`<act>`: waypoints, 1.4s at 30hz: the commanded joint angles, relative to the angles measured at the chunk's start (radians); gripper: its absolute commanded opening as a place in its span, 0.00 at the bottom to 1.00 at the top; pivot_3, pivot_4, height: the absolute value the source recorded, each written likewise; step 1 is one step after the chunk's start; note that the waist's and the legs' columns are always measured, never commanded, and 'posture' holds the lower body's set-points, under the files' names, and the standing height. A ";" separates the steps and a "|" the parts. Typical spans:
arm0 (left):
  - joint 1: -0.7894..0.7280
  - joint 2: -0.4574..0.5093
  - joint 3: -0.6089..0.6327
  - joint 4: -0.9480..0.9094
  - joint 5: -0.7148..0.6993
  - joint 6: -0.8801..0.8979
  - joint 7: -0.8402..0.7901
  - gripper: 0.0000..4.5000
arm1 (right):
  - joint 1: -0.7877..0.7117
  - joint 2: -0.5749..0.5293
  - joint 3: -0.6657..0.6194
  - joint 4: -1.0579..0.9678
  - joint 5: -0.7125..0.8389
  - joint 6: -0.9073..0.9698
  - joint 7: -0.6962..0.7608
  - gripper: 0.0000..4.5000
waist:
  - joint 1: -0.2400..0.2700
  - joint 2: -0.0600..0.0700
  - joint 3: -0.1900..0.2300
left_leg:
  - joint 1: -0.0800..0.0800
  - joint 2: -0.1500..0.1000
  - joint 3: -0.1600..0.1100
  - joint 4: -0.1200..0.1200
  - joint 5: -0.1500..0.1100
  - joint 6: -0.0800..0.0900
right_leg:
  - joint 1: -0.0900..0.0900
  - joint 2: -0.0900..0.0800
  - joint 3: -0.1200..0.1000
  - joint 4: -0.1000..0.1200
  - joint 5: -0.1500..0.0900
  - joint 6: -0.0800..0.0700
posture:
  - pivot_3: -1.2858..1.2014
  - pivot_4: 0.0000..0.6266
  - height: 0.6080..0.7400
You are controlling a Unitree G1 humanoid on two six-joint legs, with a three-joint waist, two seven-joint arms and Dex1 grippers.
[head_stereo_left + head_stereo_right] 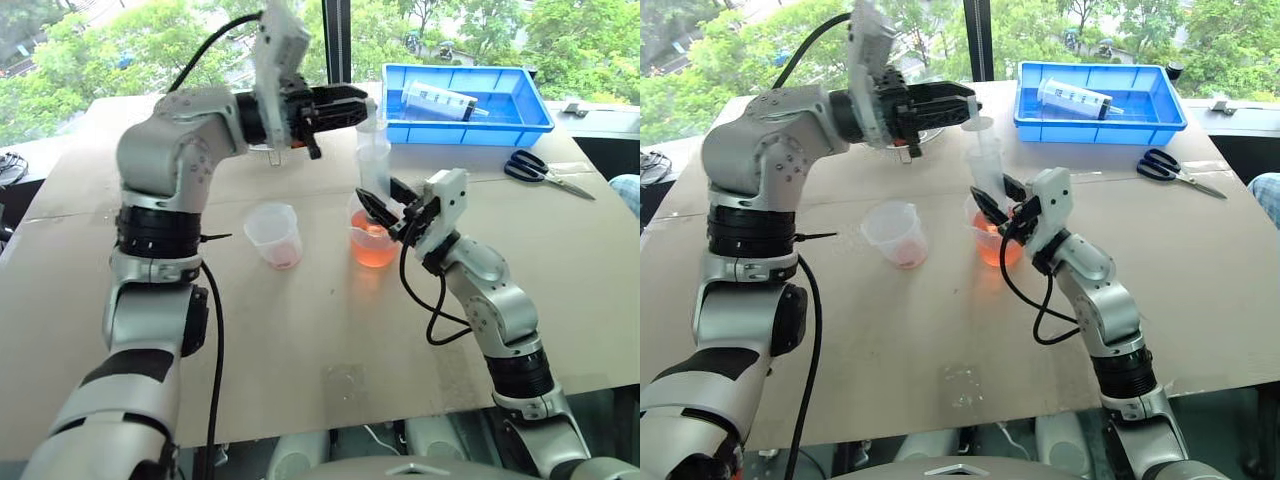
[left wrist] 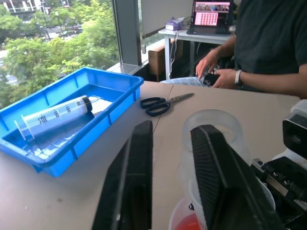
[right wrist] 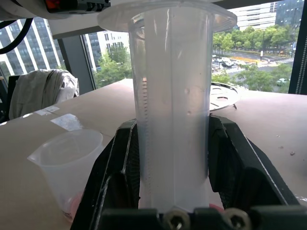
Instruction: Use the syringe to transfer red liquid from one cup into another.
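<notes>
A brown cardboard-covered table [image 1: 300,340] stands before windows with green trees behind. At its middle the spouted beaker [image 1: 374,243] holds red liquid [image 1: 375,252]. The syringe [image 1: 373,160] stands upright in it — the right gripper [image 1: 385,212] is clamped on its milky barrel. The left gripper [image 1: 352,108] sits level at the plunger top, fingers parted but not around the flange; contact is hard to judge. Left of the beaker, the narrower cup [image 1: 274,234] stands apart, reddish at its bottom. Behind the beaker a blue tray [image 1: 520,125] holds a printed syringe [image 1: 443,101] — scissors [image 1: 545,173] lie right. A seated person [image 2: 268,43] is cut off at the right edge.
</notes>
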 commanded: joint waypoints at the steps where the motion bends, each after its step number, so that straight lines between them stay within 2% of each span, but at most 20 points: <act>1: 0.014 0.067 0.149 -0.071 -0.124 0.170 0.047 0.66 | -0.024 0.003 -0.009 -0.056 0.000 -0.009 -0.008 0.32 | -0.005 0.000 0.000 | 0.000 0.000 0.000 0.000 0.000 0.000 | 0.000 0.000 0.000 0.000 0.000 0.000 | 0.52 0.24 1.00; 2: 0.034 0.090 0.174 -0.093 -0.158 0.218 0.047 0.80 | -0.029 0.004 -0.011 -0.061 0.001 -0.006 -0.012 0.32 | -0.007 0.000 0.000 | 0.000 0.000 0.000 0.000 0.000 0.000 | 0.000 0.000 0.000 0.001 0.000 0.000 | 0.52 0.24 1.00; 4: 0.073 0.122 0.202 -0.142 -0.211 0.283 0.047 0.97 | -0.036 0.005 -0.014 -0.068 0.003 -0.001 -0.019 0.32 | -0.009 0.000 0.000 | 0.001 0.000 0.000 0.000 0.000 0.000 | 0.000 0.000 0.000 0.001 0.000 0.000 | 0.52 0.24 1.00; 5: 0.102 0.135 0.206 -0.183 -0.233 0.309 0.046 1.00 | -0.040 0.006 -0.015 -0.071 0.002 -0.001 -0.023 0.32 | -0.008 0.000 0.000 | 0.000 0.000 0.000 0.000 0.000 0.000 | 0.000 0.000 0.000 0.001 0.000 0.000 | 0.52 0.24 1.00; 10: 0.212 0.099 0.191 -0.356 -0.291 0.347 0.119 1.00 | -0.081 0.016 -0.021 -0.068 -0.006 -0.010 -0.041 0.32 | 0.005 -0.001 -0.001 | 0.000 0.000 0.000 0.000 0.000 0.000 | 0.000 -0.001 0.000 0.001 0.000 0.000 | 0.52 0.24 1.00; 15: 0.222 0.049 0.177 -0.398 -0.302 0.333 0.193 1.00 | -0.124 0.034 -0.040 -0.057 0.004 -0.012 -0.056 0.32 | 0.017 -0.002 -0.001 | 0.001 0.000 -0.001 0.000 0.000 0.000 | 0.000 0.000 0.000 0.003 0.000 0.000 | 0.52 0.24 1.00; 22: 0.217 0.066 0.203 -0.378 -0.298 0.304 0.239 1.00 | -0.126 0.033 -0.059 -0.025 -0.007 -0.049 -0.064 0.32 | 0.016 -0.002 -0.001 | 0.001 0.000 0.001 0.000 0.000 -0.001 | 0.000 -0.001 0.001 0.003 0.000 0.000 | 0.52 0.24 1.00; 30: 0.193 0.069 0.350 -0.235 -0.218 0.139 0.414 1.00 | -0.296 0.160 -0.090 -0.032 0.148 0.017 -0.071 0.32 | 0.013 -0.002 -0.001 | 0.002 0.001 0.000 -0.001 0.001 -0.001 | -0.001 0.000 0.001 0.003 0.001 -0.001 | 0.52 0.24 1.00; 35: 0.214 0.127 0.397 -0.188 -0.157 0.056 0.448 1.00 | -0.361 0.241 -0.001 0.105 0.128 -0.031 0.004 0.32 | 0.013 -0.003 -0.002 | 0.001 0.000 0.000 -0.001 0.001 -0.001 | -0.001 -0.001 0.001 0.002 0.001 -0.001 | 0.52 0.24 1.00; 39: 0.247 0.228 0.382 -0.199 -0.098 -0.033 0.375 1.00 | -0.398 0.306 0.075 0.256 0.062 -0.127 0.051 0.32 | 0.013 -0.003 -0.002 | 0.001 0.000 0.000 -0.002 0.001 -0.002 | -0.001 -0.001 0.000 0.000 0.001 -0.001 | 0.52 0.24 1.00; 42: 0.273 0.312 0.392 -0.213 -0.098 -0.035 0.322 1.00 | -0.416 0.361 0.119 0.361 0.038 -0.196 0.073 0.32 | 0.007 -0.003 -0.002 | 0.000 0.000 0.000 -0.003 0.001 -0.002 | -0.001 -0.001 0.000 -0.001 0.001 -0.001 | 0.52 0.24 1.00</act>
